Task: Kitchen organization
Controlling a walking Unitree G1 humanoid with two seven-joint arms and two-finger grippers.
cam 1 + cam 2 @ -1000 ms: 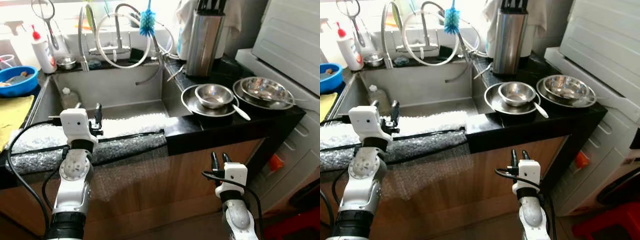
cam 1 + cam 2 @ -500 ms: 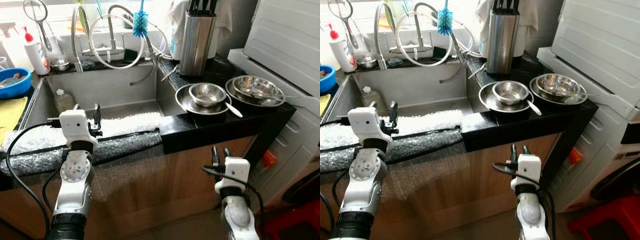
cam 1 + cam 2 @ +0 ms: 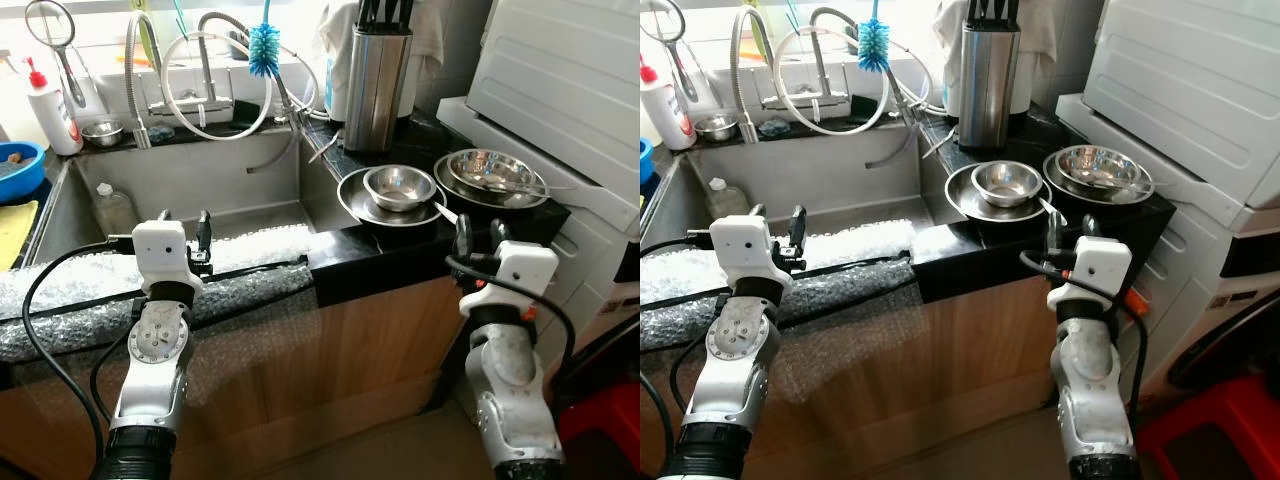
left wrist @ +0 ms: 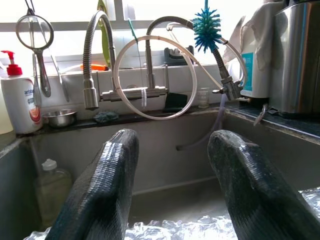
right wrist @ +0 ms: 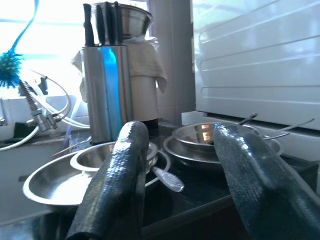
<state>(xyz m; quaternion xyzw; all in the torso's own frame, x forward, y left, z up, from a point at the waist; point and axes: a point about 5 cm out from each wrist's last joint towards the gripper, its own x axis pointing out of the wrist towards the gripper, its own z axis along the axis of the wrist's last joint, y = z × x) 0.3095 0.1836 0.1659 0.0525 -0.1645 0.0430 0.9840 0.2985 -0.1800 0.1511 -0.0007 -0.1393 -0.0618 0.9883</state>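
Observation:
A small steel bowl [image 3: 398,186] sits in a wide steel plate [image 3: 352,196] on the black counter [image 3: 380,255], with a white spoon [image 3: 441,211] leaning on the plate's rim. To their right lies a second steel bowl-and-plate stack [image 3: 493,172]. My right gripper [image 3: 479,232] is open at the counter's front edge, just before these dishes, and holds nothing. The right wrist view looks between its fingers [image 5: 117,185] at the bowl [image 5: 95,156] and spoon [image 5: 167,179]. Over the padded front edge of the sink [image 3: 200,180] my left gripper [image 3: 184,220] is open and holds nothing.
Bubble wrap [image 3: 90,300] covers the sink's front rim. A steel knife block [image 3: 378,75] stands behind the dishes. A faucet [image 4: 92,60], hoses, a blue bottle brush [image 3: 263,45] and a soap bottle [image 3: 42,95] line the back. A white appliance [image 3: 570,90] is at the right.
My right arm has risen from low in front of the cabinet up to the counter's front edge. The camera has shifted, sliding the scene left. The left arm is about where it was.

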